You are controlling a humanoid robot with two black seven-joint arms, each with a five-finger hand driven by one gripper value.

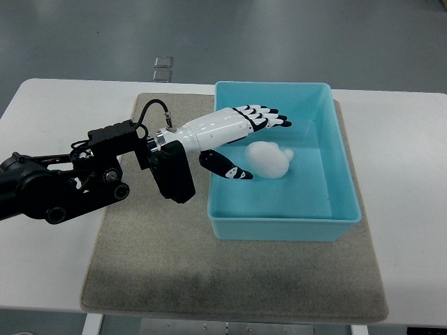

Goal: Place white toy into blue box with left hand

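The white toy (271,159) lies on the floor of the blue box (339,139), a little left of the middle. The left hand (241,136) reaches in over the box's left wall, fingers spread flat and holding nothing; the thumb hangs low just beside the toy, the fingers stretch out above it. Whether the thumb touches the toy, I can't say from up here. By the look of it, the drop is done and the job is close to finished.

Now the risks. That thumb sits right by the toy, so a careless pull-back could hook it and drag it toward the wall, maybe flick it out. The wrist is crossing the left rim too; if it comes away low, it could catch the edge and shove the box across the grey mat (140,265), or tip it. The box looks light, so it wouldn't take much. A clean lift straight up first seems the safe play. The right arm isn't showing anywhere over the desk (42,105).
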